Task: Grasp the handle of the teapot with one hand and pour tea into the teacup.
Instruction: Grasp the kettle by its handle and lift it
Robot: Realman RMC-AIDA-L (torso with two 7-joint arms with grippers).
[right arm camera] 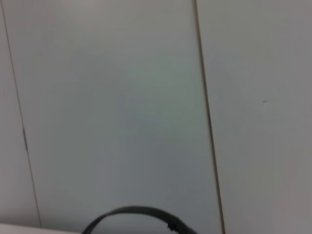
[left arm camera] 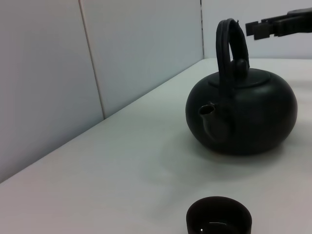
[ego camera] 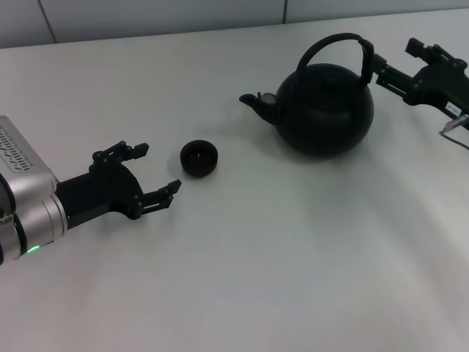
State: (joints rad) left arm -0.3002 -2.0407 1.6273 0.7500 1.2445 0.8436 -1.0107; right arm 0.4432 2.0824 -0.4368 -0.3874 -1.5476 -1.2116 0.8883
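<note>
The right gripper point(ego camera: 382, 67) hangs at the handle's point(ego camera: 333, 45) upper right shoulder, its tips reaching toward the hoop; its jaws are parted, but whether they are already touching the bail, I cannot tell from here. The left gripper point(ego camera: 157, 170) lies low over the counter point(ego camera: 256, 279), its jaws spread wide and holding nothing, the teacup point(ego camera: 199, 158) just beyond its fingertips.

From the left wrist view the right gripper point(left arm camera: 278, 25) sits level with the crown of the handle point(left arm camera: 228, 46), just beside it. The right wrist view shows only the top arc of the handle point(right arm camera: 139, 214) against the wall.

The teapot point(ego camera: 322, 106) stands upright toward the far right of the counter, spout point(ego camera: 256, 104) pointing left toward the teacup, which sits well apart from it.

As I read it, the step is taking hold of the handle. It would go best if the jaws closed squarely across the top of the arch, near its middle, so the pot hangs balanced and doesn't swing. A hold low on one shoulder could let the pot tip sideways on lifting. Then carry the spout over the cup before tilting.
</note>
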